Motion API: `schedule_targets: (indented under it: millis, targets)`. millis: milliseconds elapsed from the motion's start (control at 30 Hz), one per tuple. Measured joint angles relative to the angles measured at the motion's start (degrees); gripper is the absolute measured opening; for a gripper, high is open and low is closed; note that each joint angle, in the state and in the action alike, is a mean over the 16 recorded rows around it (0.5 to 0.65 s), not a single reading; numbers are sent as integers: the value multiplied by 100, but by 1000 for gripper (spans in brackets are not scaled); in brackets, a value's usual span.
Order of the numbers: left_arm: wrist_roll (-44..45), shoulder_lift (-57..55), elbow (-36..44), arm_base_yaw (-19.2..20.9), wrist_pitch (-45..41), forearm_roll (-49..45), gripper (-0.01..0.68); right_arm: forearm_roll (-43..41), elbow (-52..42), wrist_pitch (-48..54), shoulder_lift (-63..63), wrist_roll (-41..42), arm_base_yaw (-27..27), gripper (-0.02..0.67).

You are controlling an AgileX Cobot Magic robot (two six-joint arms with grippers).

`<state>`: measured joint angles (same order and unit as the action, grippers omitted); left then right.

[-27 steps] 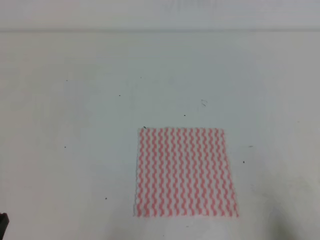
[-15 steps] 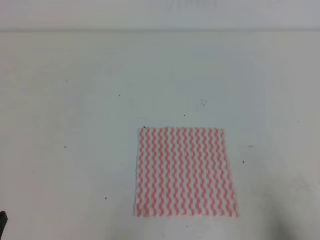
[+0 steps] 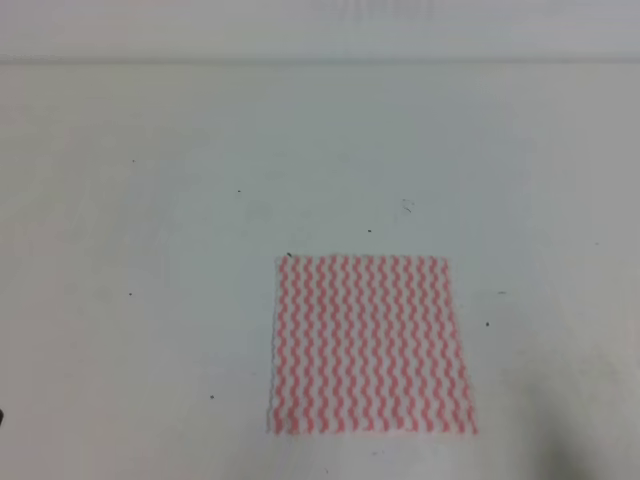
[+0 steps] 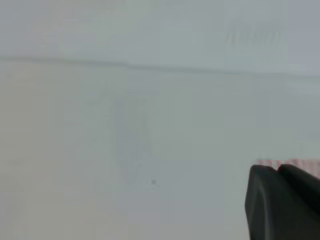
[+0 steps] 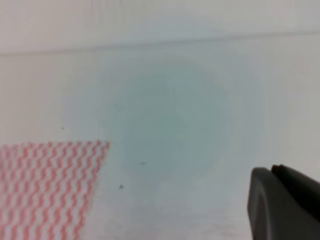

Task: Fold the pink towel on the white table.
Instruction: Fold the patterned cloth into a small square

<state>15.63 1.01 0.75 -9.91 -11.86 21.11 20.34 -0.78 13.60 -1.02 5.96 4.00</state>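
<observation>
Basically pre-grasp: the pink towel [image 3: 372,343] lies flat and unfolded on the white table [image 3: 180,230], near the front edge, slightly right of centre. Neither arm touches it. Only a dark finger shows of the left gripper [image 4: 282,202] and the right gripper [image 5: 285,202], so open or closed cannot be told. Likely next move: bring both grippers down onto a towel edge or its corners, pinch, then lift and carry it over.

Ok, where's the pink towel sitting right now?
In the exterior high view the pink towel lies flat and unfolded on the white table, right of centre near the bottom edge. The right wrist view shows one corner at its lower left.
</observation>
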Motion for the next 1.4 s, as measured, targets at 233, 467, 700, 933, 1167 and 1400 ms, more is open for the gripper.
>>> schedule_targets:
  millis: [233, 467, 700, 933, 1167, 1400]
  targets:
    - [-53, 0, 0, -5, 485, 1169, -3, 1172, 9, -417, 11, -2, 0, -18]
    - [-64, -1, 9, -7, 946, 2106, -4, 2657, 9, -674, 11, -4, 0, -18]
    - [62, -15, 0, -7, 1000, 2318, -4, 3498, 0, -680, 0, 107, 0, -18]
    - [225, -7, 8, -7, 847, 2405, -4, 3734, 16, -592, 10, 316, 0, -18]
    - [306, -99, -53, -9, 693, 2559, -4, 3725, 228, -319, 248, 448, 0, -18]
    - [305, -686, -428, -14, 254, 2646, -3, 3462, 846, 308, 1137, 453, 1, -18]
